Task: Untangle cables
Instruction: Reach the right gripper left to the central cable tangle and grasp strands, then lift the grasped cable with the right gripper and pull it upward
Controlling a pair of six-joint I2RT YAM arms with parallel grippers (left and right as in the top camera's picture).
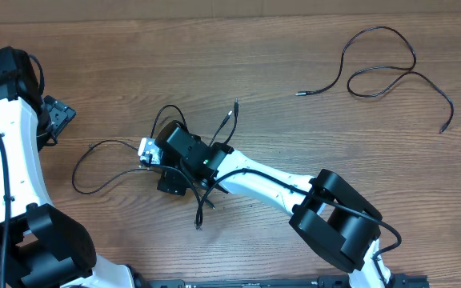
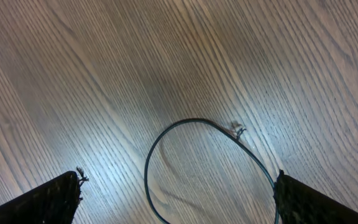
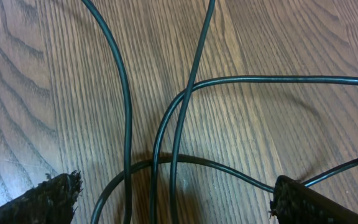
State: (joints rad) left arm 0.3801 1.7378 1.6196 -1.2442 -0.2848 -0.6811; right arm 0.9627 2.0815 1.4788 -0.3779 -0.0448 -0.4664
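While right hand (image 3: 176,196) and left hand (image 2: 176,196) both gape released, tangled cables (image 3: 128,106) lie on desk (image 1: 254,56) beneath right one. Risk: closing here could pinch several crossed strands together, tightening knot.

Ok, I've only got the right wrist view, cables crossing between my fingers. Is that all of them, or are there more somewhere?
Observer: There's more. One loose cable lies alone at the far right of the table, apart from the tangle.
Operator: And where's the left arm?
Observer: At the left edge. The left fingers are open, and a cable loop shows between them, untouched.
Operator: Any free ends near me?
Observer: Yes, two plug ends stick out of the tangle toward the far edge.
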